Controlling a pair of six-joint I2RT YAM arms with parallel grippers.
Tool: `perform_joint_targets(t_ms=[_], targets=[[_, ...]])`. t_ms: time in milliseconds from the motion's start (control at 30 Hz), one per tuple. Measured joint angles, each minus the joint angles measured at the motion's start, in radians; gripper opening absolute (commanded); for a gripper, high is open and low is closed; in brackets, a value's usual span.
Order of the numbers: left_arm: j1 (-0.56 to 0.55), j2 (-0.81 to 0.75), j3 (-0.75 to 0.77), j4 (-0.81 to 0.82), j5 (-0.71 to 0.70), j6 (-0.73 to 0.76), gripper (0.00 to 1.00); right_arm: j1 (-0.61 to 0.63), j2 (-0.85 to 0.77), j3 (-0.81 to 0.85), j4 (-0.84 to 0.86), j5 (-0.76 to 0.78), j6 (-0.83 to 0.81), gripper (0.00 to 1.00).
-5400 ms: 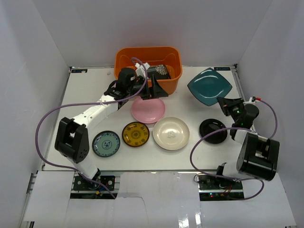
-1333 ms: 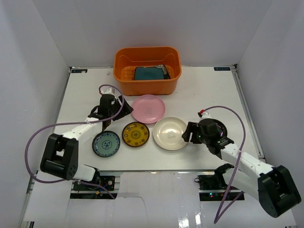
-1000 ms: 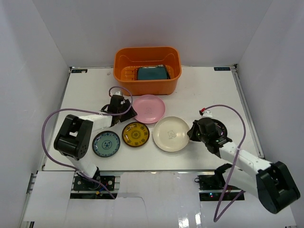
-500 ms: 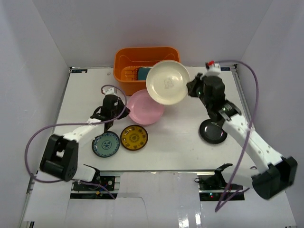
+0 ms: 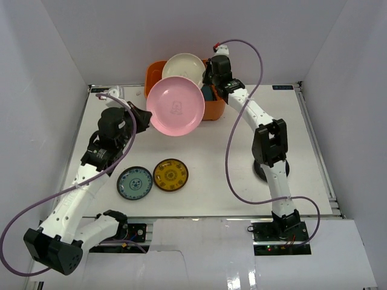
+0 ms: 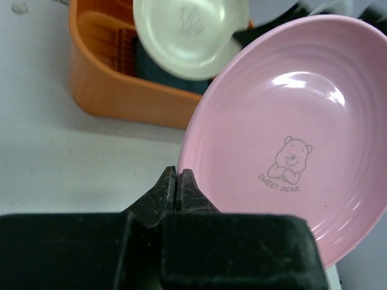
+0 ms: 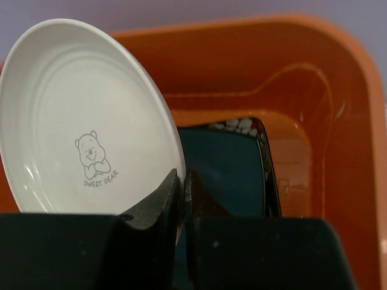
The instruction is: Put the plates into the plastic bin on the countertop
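The pink plate (image 5: 175, 106) blocks much of the orange bin (image 5: 215, 110) from above. The right arm hides most of the black plate (image 5: 259, 171) on the white countertop (image 5: 211, 193). Inside the bin, only part of the teal square plate (image 7: 224, 163) shows.

The left claw (image 6: 176, 181) pinches the pink plate's rim and holds it up in front of the bin. The right claw (image 7: 183, 181) pinches the cream plate (image 5: 183, 67) over the bin.

A second ago both plates lay flat on the countertop.

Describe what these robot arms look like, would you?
The left arm and right arm are white links with black joints. A loose purple cable loops along each. The left gripper and right gripper are black, with wedge-shaped fingers.
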State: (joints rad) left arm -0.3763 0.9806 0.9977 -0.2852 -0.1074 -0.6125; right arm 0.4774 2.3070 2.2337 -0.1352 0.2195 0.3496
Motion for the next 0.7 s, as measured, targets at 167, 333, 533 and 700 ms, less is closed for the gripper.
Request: perform_joint_targets(t_ms=[167, 333, 533, 700], targets=[[0.001, 0.171, 0.245, -0.01, -0.043, 0.038, 0.0, -0.029, 0.088, -0.009, -0.045, -0.074, 0.027, 0.71], [0.002, 0.481, 0.503, 0.029, -0.043, 0.066, 0.0, -0.09, -0.118, -0.328, 0.053, -0.178, 0.069, 0.7], [0.021, 0.919, 0.802, -0.013, -0.031, 0.081, 0.0, -0.214, -0.724, -0.882, 0.162, -0.22, 0.086, 0.54], [0.048, 1.197, 0.986, -0.081, -0.025, 0.08, 0.04, -0.287, -1.255, -1.347, 0.252, -0.148, 0.092, 0.52]])
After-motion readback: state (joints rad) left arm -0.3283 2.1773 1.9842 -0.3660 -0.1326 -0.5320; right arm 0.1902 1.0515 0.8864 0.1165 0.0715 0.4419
